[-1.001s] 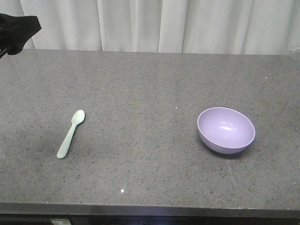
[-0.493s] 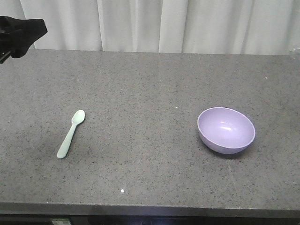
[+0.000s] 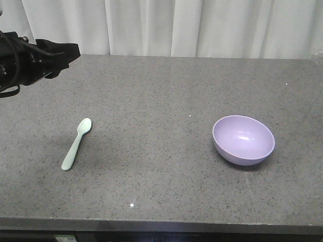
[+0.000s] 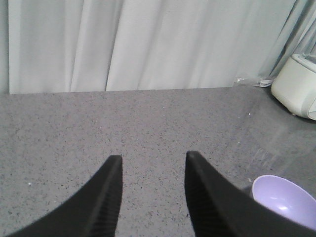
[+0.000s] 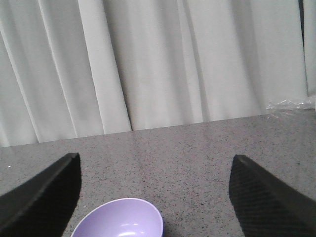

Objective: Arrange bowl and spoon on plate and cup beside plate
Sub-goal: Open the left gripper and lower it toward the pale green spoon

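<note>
While left hand (image 4: 153, 157) stands parted, empty | right hand (image 5: 155, 157): spread wider, empty | bowl (image 3: 243, 139) untouched

Left tool (image 4: 153, 156) spread empty over counter (image 4: 148, 113), bowl (image 4: 284, 200) lower right.

Lavender bowl (image 3: 244, 139), mint spoon (image 3: 76, 143), speckled grey counter (image 3: 161, 91).

Soft even light; small glare inside bowl (image 3: 243, 140).
</note>
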